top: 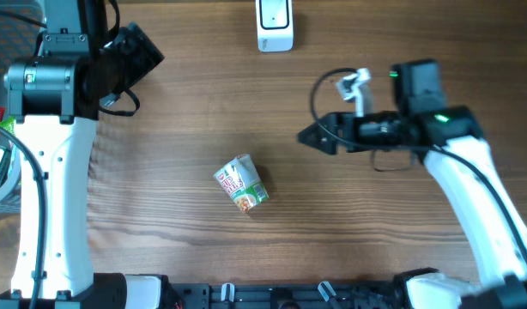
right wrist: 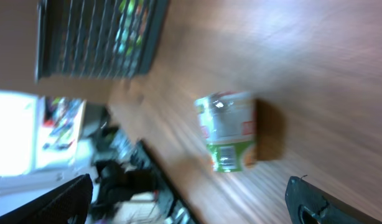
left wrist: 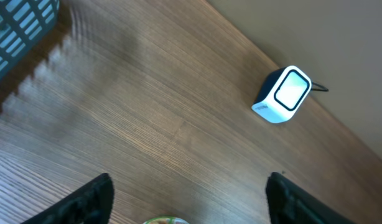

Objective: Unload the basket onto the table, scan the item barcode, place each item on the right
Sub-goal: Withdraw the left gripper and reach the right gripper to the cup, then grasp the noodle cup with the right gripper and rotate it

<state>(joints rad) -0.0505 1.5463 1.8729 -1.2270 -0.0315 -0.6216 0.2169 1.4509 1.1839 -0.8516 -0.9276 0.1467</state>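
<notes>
Tipped on its side mid-table, untouched: cup. Spread wide and empty beyond it: right gripper. Could roll off under a skewed pinch, or reach the far scanner wrong side showing

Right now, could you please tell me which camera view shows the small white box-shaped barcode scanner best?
The left wrist view: the small white box-shaped barcode scanner sits whole and sharp, window visible. Overhead cuts it off at the top edge; the right wrist view misses it entirely.
</notes>
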